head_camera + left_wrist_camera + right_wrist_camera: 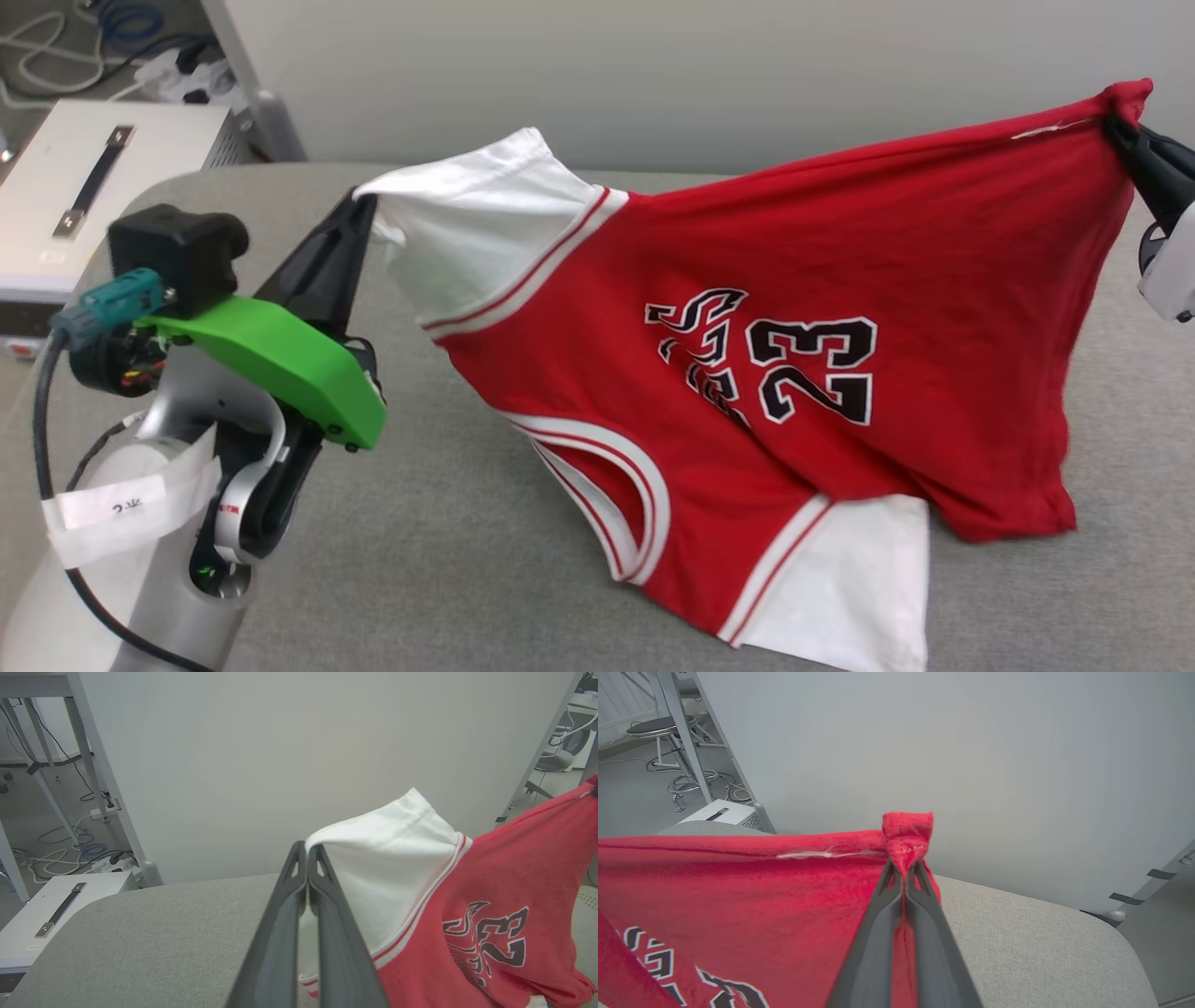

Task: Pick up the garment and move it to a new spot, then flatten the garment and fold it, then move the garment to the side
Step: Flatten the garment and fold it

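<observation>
The garment (747,364) — red, white-sleeved, black "23" — hangs stretched and lifted, its lower sleeve draped on grey cloth.

Head camera down over the garment (887,224), wrist cameras close alongside.

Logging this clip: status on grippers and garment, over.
Both shut: left gripper on white sleeve, right gripper on red corner. The garment stretched between, lower part on table. Nothing in the way.

L gripper (307,848), R gripper (906,865) — clamped
</observation>
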Motion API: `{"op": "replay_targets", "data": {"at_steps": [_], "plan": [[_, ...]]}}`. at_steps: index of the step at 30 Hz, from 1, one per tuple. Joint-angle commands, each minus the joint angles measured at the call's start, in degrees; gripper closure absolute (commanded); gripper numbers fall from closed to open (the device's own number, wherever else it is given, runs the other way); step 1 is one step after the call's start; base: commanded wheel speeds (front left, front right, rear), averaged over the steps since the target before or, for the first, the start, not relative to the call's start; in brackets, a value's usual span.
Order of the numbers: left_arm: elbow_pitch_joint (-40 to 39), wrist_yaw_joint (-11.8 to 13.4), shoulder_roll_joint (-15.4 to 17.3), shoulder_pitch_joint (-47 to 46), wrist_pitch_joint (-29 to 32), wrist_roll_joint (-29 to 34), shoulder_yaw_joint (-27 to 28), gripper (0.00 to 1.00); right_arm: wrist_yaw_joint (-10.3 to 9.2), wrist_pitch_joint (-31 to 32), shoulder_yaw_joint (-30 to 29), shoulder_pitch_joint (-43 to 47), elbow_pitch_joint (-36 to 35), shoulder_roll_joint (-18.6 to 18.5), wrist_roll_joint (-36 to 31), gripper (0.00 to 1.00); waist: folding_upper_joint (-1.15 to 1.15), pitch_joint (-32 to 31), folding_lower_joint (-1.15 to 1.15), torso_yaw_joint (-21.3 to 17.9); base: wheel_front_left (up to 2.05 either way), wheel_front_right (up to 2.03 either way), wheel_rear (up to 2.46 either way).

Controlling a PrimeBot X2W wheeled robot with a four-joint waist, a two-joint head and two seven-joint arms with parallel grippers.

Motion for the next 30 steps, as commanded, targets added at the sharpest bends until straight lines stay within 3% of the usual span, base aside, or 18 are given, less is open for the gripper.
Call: {"op": "replay_targets", "data": {"at_steps": [1, 10, 20, 27, 30], "plan": [[-0.17, 0.54, 0.38, -1.30, -0.66, 0.07, 0.76, 1.00, -0.05, -0.73, -0.28, 1.12, -0.57, 0.39, -0.64, 1.00, 0.00, -3.69, 0.00, -3.69, 0.00, 0.00, 0.00], [-1.59, 3.93, -0.16, -4.14, -5.37, 2.32, 4.60, 1.00, -0.05, -2.04, -2.30, 3.13, -5.54, 0.90, -2.60, 1.00, 0.00, -6.69, 0.00, -7.11, 0.00, 0.00, 0.00], [-2.75, 5.66, 0.03, -10.76, -8.78, 6.26, 5.87, 1.00, -0.05, -1.46, -6.94, 3.94, -12.09, 3.49, -4.66, 1.00, 0.00, -6.18, 0.00, -8.87, 0.00, 0.00, 0.00], [-3.05, 5.02, 1.25, -17.53, -9.47, 8.79, 5.66, 1.00, -0.05, -1.66, -10.77, 2.94, -15.29, 6.07, -6.96, 1.00, 0.00, -2.85, 0.00, -8.98, 0.00, 0.00, 0.00], [-1.51, 2.82, 4.08, -22.24, -8.22, 10.11, 5.29, 1.00, -0.05, -2.69, -12.48, 1.39, -16.62, 7.50, -8.51, 1.00, 0.00, 0.47, 0.00, -9.27, 0.00, 0.00, 0.00]]}}
